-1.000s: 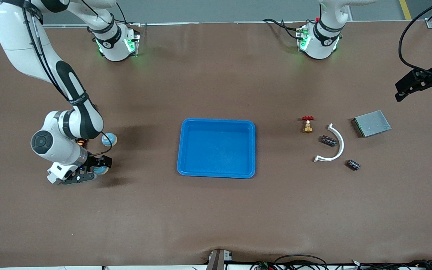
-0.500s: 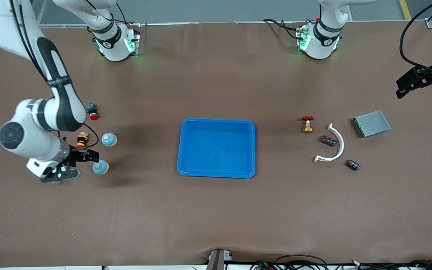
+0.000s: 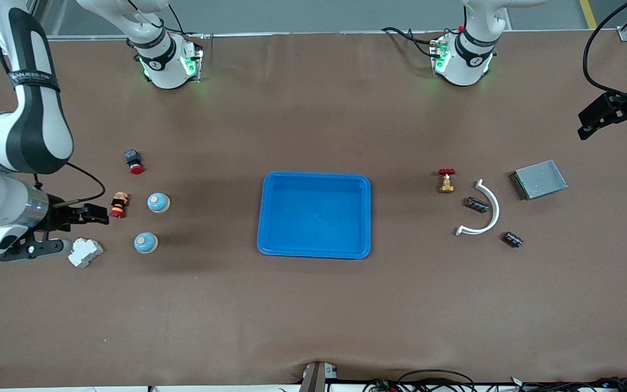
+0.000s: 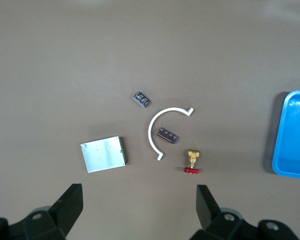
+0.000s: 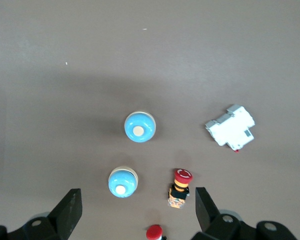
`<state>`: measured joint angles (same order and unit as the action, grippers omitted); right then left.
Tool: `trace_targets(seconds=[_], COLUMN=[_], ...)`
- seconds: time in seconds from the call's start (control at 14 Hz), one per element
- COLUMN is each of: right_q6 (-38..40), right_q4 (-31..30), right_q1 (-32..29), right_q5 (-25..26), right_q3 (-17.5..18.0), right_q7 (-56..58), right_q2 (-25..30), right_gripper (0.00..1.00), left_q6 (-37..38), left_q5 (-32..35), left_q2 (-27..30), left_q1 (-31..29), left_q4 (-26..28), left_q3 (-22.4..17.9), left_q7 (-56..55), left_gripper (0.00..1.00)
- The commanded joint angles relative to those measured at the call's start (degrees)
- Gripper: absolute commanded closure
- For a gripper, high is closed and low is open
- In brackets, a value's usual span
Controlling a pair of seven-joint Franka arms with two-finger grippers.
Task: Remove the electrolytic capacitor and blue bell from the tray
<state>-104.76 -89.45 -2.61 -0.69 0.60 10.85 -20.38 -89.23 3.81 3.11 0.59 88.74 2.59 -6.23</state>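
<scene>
Two blue dome bells stand on the table toward the right arm's end; both show in the right wrist view. Two dark capacitors lie toward the left arm's end and show in the left wrist view. My right gripper is open and empty, up in the air beside the bells. My left gripper is open and empty, high over the left arm's end. A blue tray sits mid-table.
A white breaker, an orange-bodied red button and a dark red-topped button lie near the bells. A red-handled brass valve, a white curved piece and a grey metal box lie near the capacitors.
My right gripper has risen almost straight up from the nearer bell, uncovering the breaker and buttons. The bells have not moved. My left gripper has barely shifted.
</scene>
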Motion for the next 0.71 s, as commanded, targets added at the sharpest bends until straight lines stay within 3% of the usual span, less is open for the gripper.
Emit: trace_targets(seconds=[0.0,0.29,0.64], right_q6=[3.5,10.1,18.1], right_q4=[-0.1,1.6,6.8], right_q1=[-1.7,-1.2,0.2], right_q5=[-0.2,-0.5,-0.5], right_q3=[0.7,1.6,1.0], right_q7=[-4.9,-10.8,-10.5], right_q2=[4.0,9.4,10.4], right_gripper=[0.00,0.00,0.00], left_q6=[1.2,1.2,1.2], left_q5=[-0.8,-1.2,-1.2], left_q2=[0.5,0.1,0.1], left_q1=[-0.2,-0.1,-0.1], left_q4=[-1.2,-1.4,-1.3], left_q3=[0.0,0.0,0.1], left_q7=[0.3,0.4,0.6], left_gripper=[0.00,0.00,0.00])
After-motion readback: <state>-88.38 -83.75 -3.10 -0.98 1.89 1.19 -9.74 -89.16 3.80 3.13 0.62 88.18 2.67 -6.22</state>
